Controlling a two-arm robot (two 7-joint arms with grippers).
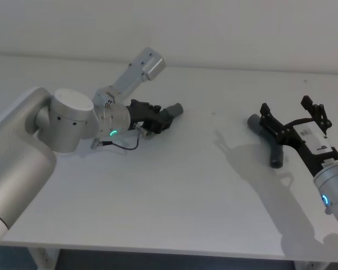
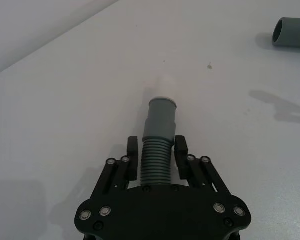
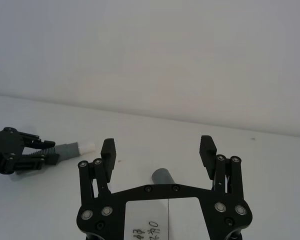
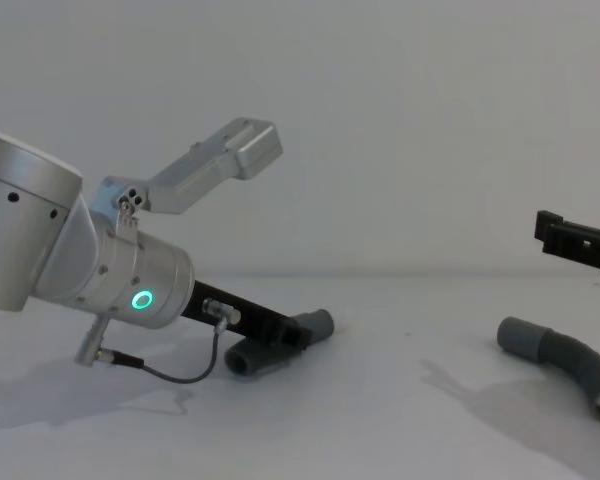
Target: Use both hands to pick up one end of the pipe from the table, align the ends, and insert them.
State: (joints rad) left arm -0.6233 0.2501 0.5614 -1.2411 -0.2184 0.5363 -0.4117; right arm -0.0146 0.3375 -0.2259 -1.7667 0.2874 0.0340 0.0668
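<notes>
My left gripper (image 1: 153, 116) is closing on the ribbed part of one dark grey pipe piece (image 2: 158, 150), low over the white table (image 1: 174, 191). Its smooth cuff (image 1: 174, 109) sticks out past the fingers and ends in a white spigot (image 2: 161, 85). The chest view shows that piece's other end (image 4: 245, 358) down at the table. The second pipe piece (image 1: 268, 140) lies curved on the table at the right. My right gripper (image 1: 287, 109) hovers over it, open, with the piece's cuff (image 3: 162, 176) below the gap between the fingers.
A pale grey wall (image 4: 400, 120) rises behind the table's far edge. Bare table stretches between the two pipe pieces and toward the front edge (image 1: 174, 250). A thin black cable (image 4: 175, 375) loops under my left wrist.
</notes>
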